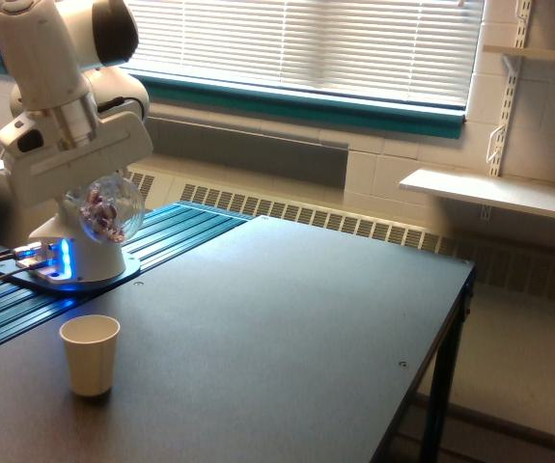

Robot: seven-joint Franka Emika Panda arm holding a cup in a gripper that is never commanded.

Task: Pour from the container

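One gripper (98, 193) pinching clear container (111, 208) w/ red bits, paper cup (90, 354) below on table (277, 328)

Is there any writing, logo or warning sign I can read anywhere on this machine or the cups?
No readable words or numbers.
Robot base: a small dark triangular sign, too small to read.
Paper cup: plain.
Clear container at the end effector: no label visible.
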